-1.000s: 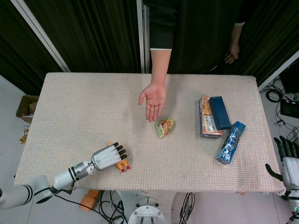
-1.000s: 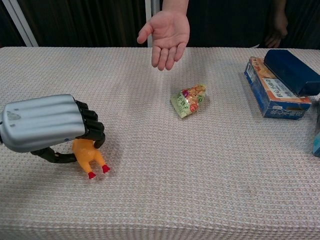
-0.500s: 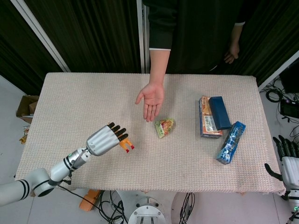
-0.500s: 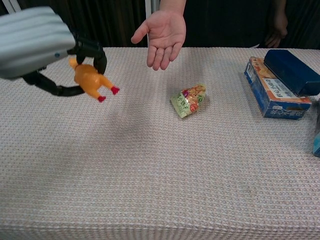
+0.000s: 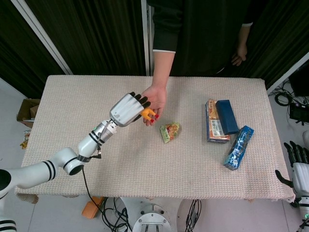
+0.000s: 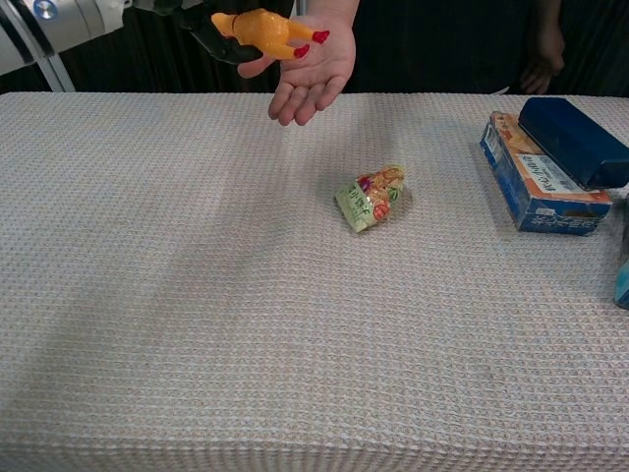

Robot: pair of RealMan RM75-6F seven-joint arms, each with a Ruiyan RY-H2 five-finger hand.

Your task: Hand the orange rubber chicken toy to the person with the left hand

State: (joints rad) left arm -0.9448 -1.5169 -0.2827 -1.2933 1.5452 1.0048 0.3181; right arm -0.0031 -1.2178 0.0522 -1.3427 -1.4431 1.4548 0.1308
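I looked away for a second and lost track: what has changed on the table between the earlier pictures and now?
The left hand, gripping the orange rubber chicken toy, lifted it off the woven table cover and carried it away from the robot, over the person's open palm. It has not let go. The green snack packet, the boxes, the blue packet and the right hand stayed put.
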